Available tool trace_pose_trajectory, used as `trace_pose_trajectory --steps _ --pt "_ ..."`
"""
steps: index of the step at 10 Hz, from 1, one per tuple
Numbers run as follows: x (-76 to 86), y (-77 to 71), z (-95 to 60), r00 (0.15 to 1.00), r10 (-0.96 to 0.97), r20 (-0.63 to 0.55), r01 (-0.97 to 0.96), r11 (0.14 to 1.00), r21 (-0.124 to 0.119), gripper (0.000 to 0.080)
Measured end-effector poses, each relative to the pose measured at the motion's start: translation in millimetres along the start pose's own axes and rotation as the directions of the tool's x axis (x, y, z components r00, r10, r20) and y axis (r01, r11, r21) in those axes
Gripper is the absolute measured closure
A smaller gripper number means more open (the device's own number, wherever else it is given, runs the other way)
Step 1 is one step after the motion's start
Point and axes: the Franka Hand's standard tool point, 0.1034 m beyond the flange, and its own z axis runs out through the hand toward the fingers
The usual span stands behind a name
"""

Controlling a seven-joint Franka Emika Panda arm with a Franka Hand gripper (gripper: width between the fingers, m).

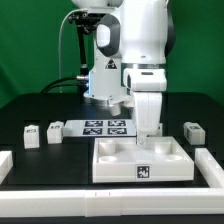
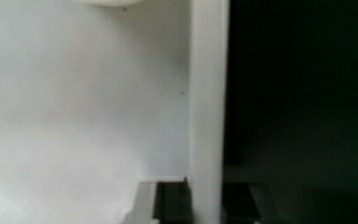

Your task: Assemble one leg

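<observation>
The white panel (image 1: pixel 143 158) lies flat near the table's front, a tag on its front edge. My gripper (image 1: pixel 148 130) points straight down onto the panel's far edge. In the wrist view the gripper (image 2: pixel 208 205) straddles that edge: one dark finger (image 2: pixel 169 203) is over the white panel (image 2: pixel 87 110), the other over the black table, both pressed against the edge. It is shut on the panel. Three small white legs stand on the table: two at the exterior view's left (image 1: pixel 31 135) (image 1: pixel 55 130) and one at its right (image 1: pixel 193 131).
The marker board (image 1: pixel 105 126) lies behind the panel at the arm's base. Long white bars border the work area at the front (image 1: pixel 100 196), the exterior view's left (image 1: pixel 5 166) and right (image 1: pixel 212 166). A round socket (image 2: pixel 114 3) shows at the wrist picture's edge.
</observation>
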Motion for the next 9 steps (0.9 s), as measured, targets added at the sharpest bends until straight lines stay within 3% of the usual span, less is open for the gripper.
trace_pose_trajectory --steps 3,9 --pt "26.0 18.3 0.9 1.0 0.011 0.001 -0.011 1.0 -0.018 0.0738" --pt "27.9 35.6 2.4 1.0 0.01 0.005 -0.01 0.999 -0.031 0.0738"
